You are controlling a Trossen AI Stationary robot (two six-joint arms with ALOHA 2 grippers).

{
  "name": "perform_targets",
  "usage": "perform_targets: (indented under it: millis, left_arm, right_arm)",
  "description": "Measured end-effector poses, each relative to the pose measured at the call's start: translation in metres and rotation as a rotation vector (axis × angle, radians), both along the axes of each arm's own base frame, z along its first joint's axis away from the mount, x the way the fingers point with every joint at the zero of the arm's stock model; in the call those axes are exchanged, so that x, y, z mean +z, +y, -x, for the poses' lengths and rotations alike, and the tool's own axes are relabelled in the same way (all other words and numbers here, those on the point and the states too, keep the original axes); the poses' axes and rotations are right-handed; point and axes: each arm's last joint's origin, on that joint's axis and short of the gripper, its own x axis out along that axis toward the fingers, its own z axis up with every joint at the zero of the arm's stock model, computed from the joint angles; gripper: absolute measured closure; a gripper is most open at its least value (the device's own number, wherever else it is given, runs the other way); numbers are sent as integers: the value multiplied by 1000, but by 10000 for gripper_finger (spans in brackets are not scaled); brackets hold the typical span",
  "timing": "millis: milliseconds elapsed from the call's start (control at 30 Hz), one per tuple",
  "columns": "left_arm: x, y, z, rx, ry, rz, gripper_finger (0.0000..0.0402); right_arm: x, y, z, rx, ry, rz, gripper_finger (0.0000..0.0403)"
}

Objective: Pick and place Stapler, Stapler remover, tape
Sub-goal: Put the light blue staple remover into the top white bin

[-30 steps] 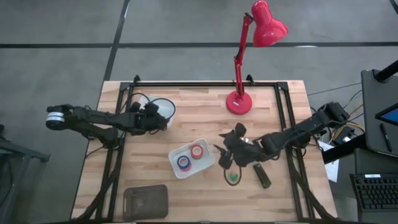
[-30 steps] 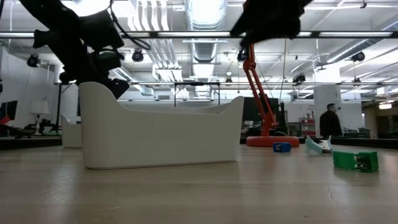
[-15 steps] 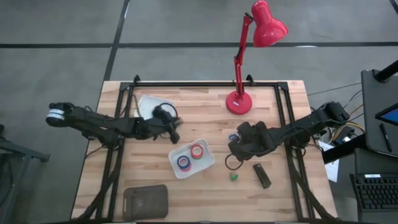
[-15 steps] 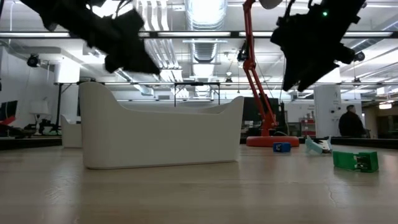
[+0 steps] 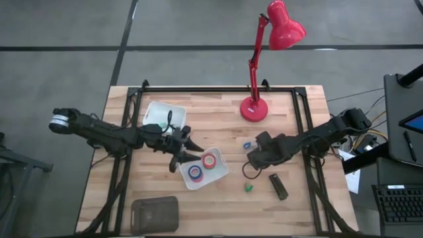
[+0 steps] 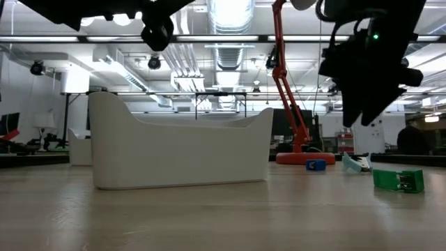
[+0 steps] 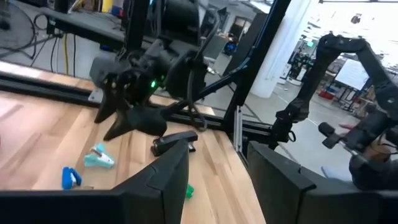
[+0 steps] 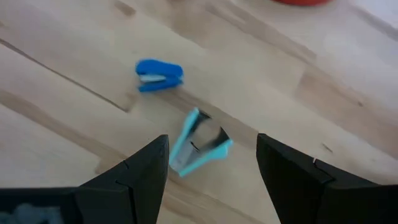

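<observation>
Two spread fingers of the right gripper (image 8: 211, 180) hang just above the light-blue staple remover (image 8: 199, 144), which lies flat on the wood with nothing gripped between them. Judged small, light and rigid, with smooth plastic flanks that could skid; hold is best taken across its narrow waist. Its long axis runs diagonally, the open claws pointing toward the red lamp base (image 5: 253, 109). A small blue stapler (image 8: 159, 75) sits between it and the lamp. Farther from the lamp lie the green item (image 5: 248, 188) and the black stapler (image 5: 278, 186), its length slanting. The left gripper (image 5: 188, 149), fingers apart and empty, hovers over the white tray (image 5: 220, 173).
</observation>
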Motion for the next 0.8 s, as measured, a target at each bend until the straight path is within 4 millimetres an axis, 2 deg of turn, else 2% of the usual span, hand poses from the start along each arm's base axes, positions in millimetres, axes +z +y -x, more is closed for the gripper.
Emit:
perform_targets:
  millis: [600,800]
  left_arm:
    - [2,-1,0,-3,-28,-9,234]
    - [2,-1,0,-2,-29,-17,234]
  right_arm:
    - [-33,-3,11,-79,-20,-97,184]
    - [-37,-8,11,-108,-23,-110,184]
